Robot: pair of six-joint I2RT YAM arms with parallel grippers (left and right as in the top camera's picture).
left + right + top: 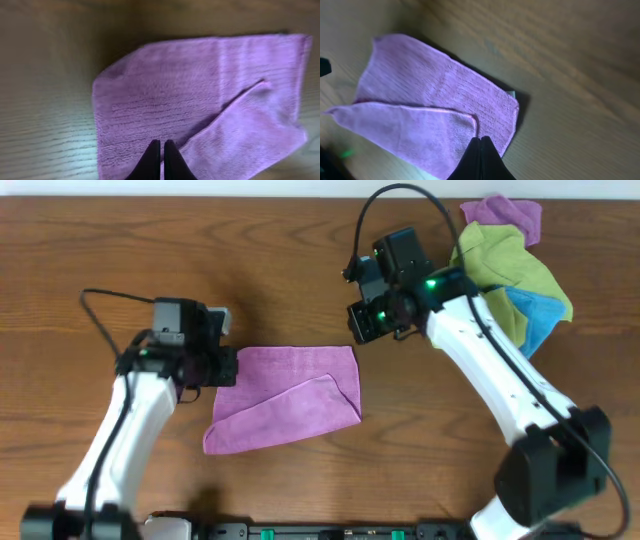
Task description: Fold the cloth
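The lilac-purple cloth (pixel 285 395) lies flat on the wooden table in the middle, with its lower right part folded over diagonally onto itself. It also shows in the left wrist view (pixel 165 90) and the right wrist view (pixel 420 85). My left gripper (pixel 226 367) is at the cloth's left edge; its fingers (pixel 161 143) are shut and empty above the cloth. My right gripper (pixel 362 320) is just beyond the cloth's far right corner, apart from it; its fingers (pixel 480 140) are shut and empty above the folded flap's tip.
A heap of other cloths lies at the back right: a second purple cloth (pixel 505 218), a lime-green cloth (pixel 505 265) and a blue cloth (pixel 538 318), partly under my right arm. Bare wooden table (pixel 120 240) surrounds the lilac cloth.
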